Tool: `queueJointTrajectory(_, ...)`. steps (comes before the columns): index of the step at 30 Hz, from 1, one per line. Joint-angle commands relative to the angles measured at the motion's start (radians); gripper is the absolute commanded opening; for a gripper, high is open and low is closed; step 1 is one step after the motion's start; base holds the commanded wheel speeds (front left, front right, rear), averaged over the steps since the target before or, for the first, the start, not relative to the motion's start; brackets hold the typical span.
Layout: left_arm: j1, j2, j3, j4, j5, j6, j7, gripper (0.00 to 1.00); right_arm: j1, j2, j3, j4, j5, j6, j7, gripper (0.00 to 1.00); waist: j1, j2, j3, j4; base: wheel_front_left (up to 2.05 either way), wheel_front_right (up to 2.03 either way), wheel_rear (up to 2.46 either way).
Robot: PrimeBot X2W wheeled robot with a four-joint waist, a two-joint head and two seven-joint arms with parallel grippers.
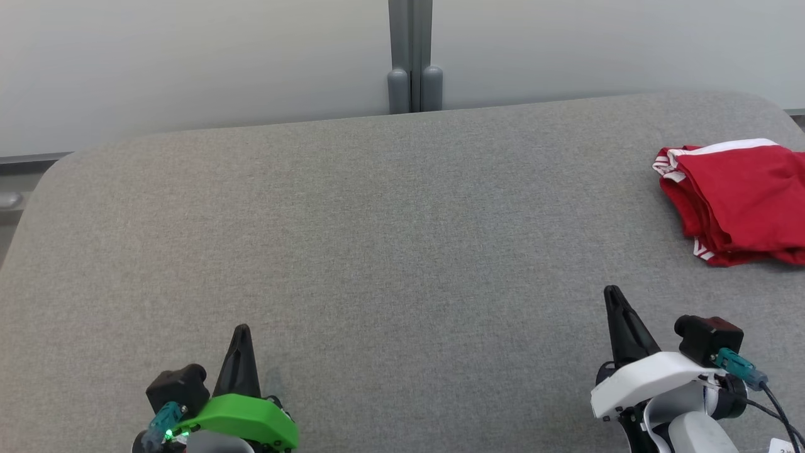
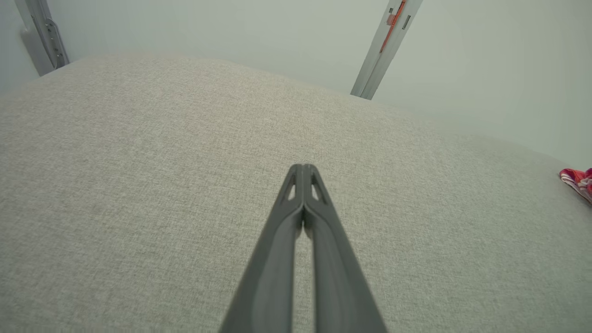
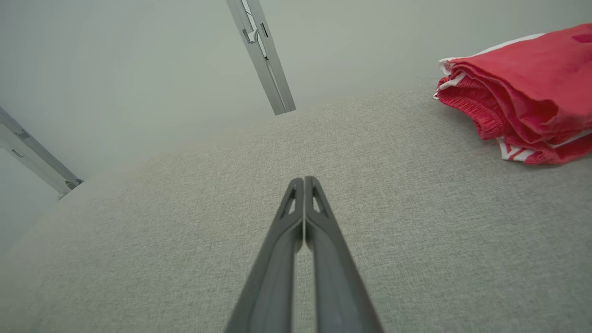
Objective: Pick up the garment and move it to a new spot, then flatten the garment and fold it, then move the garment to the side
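**ITEM 1: garment** (image 1: 736,198). Red w/ white trim, ribbed waistband edge; prob. shorts. Lying in several loose stacked layers at far right of table (image 1: 377,239), partly cut off by right edge of head view. Edges uneven, striped hem poking out at bottom. Touched by nothing.

**ITEM 2: right gripper** (image 1: 613,299). White housing, near side of table, right. Nearer of the 2 to garment, yet well apart from it. Fingers pressed together tip to tip, nothing between.

**ITEM 3: left gripper** (image 1: 242,333). Green housing, near side, left; far from garment. Fingers likewise pressed together, holding nothing.

**ITEM 4: table.** Grey woven padded top, rounded corners.

**ITEM 5: post** (image 1: 414,63). Grey, upright against pale wall behind table.

**STATUS (judged).** Either folded and parked aside, or awaiting 1st pickup; cannot tell which.

**RISKS (judged).**
- Approach w/ fingers pressed together: would shove the stack, not pinch it, poss. off the right side.
- Pinch on top layer only: layers peel apart, fold lost.
- Garment at far right: long reach for right arm; left arm prob. needs a waist turn.
- Soft top: low fingertips could dig in or snag the weave.
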Motion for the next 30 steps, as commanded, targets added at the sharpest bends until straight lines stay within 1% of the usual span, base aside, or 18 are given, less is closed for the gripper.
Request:
queueJointTrajectory(1, -0.016, 0.002, 0.015, -0.02, -0.044, -0.011, 0.01, 0.0, -0.018, -0.002, -0.009, -0.018, 0.051, 0.0, 0.01, 0.0, 0.0, 0.0, 0.0, 0.0, 0.0, 0.0, 0.0)
queueJointTrajectory(14, -0.024, 0.003, 0.066, -0.035, -0.245, -0.048, 0.067, 0.0, -0.022, -0.003, -0.036, -0.027, 0.268, 0.0, 0.06, 0.0, 0.0, 0.0, -0.003, -0.001, 0.0, 0.0, 0.0)
queueJointTrajectory(30, -0.033, 0.004, 0.12, -0.051, -0.452, -0.086, 0.127, 0.0, -0.027, -0.004, -0.063, -0.035, 0.493, 0.0, 0.111, 0.0, 0.0, 0.0, -0.005, -0.001, 0.0, 0.0, 0.0)
